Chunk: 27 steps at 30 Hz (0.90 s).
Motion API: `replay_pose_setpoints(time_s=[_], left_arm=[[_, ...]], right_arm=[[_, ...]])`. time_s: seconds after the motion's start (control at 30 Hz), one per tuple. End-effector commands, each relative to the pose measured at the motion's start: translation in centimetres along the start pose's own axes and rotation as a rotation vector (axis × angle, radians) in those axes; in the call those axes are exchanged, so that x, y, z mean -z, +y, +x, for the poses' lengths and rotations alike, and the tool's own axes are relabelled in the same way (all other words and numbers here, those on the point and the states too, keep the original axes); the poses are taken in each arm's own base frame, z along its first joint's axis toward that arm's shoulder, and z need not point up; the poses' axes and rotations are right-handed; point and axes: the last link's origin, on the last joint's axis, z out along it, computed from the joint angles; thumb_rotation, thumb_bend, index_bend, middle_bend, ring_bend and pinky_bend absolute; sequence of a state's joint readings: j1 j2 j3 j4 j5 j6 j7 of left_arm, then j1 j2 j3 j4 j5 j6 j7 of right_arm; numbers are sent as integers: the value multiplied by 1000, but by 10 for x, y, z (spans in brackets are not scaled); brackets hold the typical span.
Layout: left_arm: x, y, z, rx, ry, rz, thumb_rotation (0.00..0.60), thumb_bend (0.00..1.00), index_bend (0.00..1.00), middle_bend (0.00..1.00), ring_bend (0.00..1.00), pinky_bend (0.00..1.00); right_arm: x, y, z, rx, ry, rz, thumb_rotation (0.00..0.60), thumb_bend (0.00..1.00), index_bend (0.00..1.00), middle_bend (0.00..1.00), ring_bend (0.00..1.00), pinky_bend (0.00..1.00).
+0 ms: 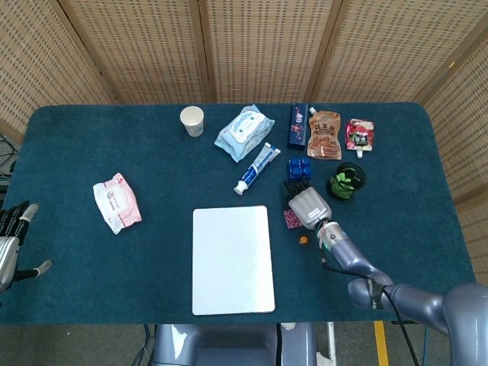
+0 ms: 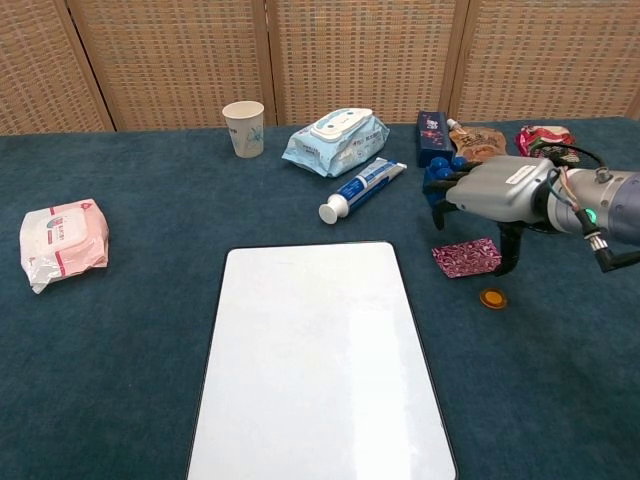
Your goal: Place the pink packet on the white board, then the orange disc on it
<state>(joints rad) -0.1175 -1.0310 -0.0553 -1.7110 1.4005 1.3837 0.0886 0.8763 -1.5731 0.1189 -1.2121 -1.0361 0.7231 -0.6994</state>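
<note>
Pink packet (image 2: 466, 257): one, small, flat, patterned magenta, on table (image 2: 120, 330) right of white board (image 2: 318, 360); one orange disc (image 2: 492, 298) just beside; my right hand (image 2: 495, 190) above it, fingers spread, empty; left hand (image 1: 9, 244) open.

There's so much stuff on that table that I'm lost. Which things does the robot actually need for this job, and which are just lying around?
Needed: pink packet, orange disc, white board, right hand.

Lying about: paper cup, blue wipes pack, toothpaste tube, pink wipes pack, blue blocks, snack pouches, green basket.
</note>
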Motion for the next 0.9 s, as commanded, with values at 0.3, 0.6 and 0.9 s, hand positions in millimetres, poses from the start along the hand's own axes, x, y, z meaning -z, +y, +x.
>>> replay_pose_setpoints(time_s=[0.3,0.6,0.9], left_arm=[[-1,-1,0,1,-4,2,600,0,0,0,0,0],[-1,-1,-1,1,-6,2,600,0,0,0,0,0],[0,0,-1,1,-6,-1,600,0,0,0,0,0]], right_arm=[[-5,-2,-7,3,-24,-7,600,56,259,0,0,0],[-6,-5,-10,-15,-32,-3,600,207,471,0,0,0],[-3,-5,-10,-51,-8,14,600,260,540,0,0,0]])
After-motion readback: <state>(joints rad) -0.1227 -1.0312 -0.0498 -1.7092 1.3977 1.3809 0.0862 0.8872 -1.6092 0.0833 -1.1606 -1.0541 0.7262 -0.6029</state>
